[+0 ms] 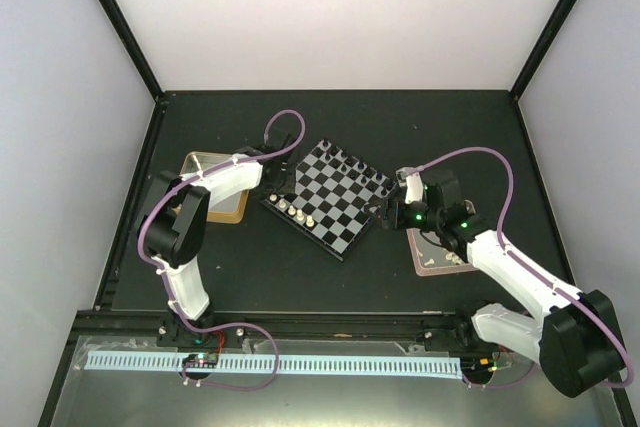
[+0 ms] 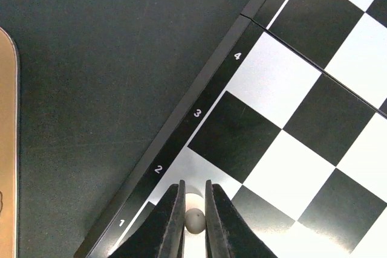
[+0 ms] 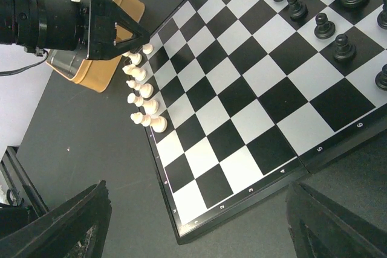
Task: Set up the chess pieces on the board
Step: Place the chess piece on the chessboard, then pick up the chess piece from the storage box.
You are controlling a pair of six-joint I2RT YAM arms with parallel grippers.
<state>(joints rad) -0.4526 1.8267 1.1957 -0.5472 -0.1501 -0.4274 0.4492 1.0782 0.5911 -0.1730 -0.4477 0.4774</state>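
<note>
Board (image 1: 330,197) rim printed 1–5. Left gripper (image 2: 194,187) clamped on white piece (image 2: 194,220) near "2". Right gripper (image 3: 196,209) spread apart, at board's right corner. Roughly six white pieces (image 3: 145,90) on board.

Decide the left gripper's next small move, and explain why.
Probably open the jaws slightly, then lift straight up. The left gripper holds a white piece low over a pale edge square of the board, at the end of the white row, so it looks placed. A sideways exit could topple that row.
</note>
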